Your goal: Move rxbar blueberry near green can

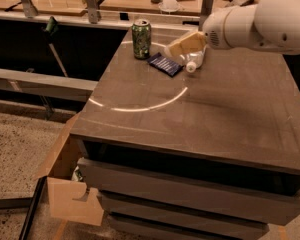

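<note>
The green can stands upright at the far left of the tabletop. The rxbar blueberry, a flat dark navy wrapper with white lettering, lies flat on the table just right of the can, a short gap between them. My gripper, with tan fingers, hangs just above and to the right of the bar, empty and open, not touching it. The white arm reaches in from the right.
A clear plastic bottle with a white cap lies on its side just below the gripper. The grey table has drawers below. An open cardboard box sits on the floor at the left. Cluttered benches stand behind.
</note>
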Controlling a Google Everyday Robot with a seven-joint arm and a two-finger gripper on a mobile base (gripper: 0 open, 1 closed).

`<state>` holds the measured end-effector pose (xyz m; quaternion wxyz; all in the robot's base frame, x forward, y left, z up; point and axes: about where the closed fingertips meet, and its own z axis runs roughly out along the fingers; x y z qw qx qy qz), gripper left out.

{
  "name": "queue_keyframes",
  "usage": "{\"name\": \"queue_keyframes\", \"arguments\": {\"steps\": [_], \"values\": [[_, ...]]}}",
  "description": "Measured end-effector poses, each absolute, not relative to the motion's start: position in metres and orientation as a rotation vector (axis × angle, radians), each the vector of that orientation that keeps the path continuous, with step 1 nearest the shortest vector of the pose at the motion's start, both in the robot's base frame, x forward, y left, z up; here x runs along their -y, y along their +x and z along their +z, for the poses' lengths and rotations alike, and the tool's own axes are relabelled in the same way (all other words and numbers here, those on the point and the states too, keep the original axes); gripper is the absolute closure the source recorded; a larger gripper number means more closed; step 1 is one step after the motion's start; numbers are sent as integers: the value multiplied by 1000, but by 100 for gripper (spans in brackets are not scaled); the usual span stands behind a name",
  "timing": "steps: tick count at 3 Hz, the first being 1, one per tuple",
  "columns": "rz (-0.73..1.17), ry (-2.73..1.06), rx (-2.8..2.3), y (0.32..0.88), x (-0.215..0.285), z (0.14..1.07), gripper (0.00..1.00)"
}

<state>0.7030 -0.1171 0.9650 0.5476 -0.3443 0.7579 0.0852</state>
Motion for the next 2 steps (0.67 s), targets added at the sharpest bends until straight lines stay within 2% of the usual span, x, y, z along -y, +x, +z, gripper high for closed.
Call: {"name": "queue_keyframes", "arguments": {"steps": [2], "values": [[-19,-669,-1902,695,204,957,0]]}}
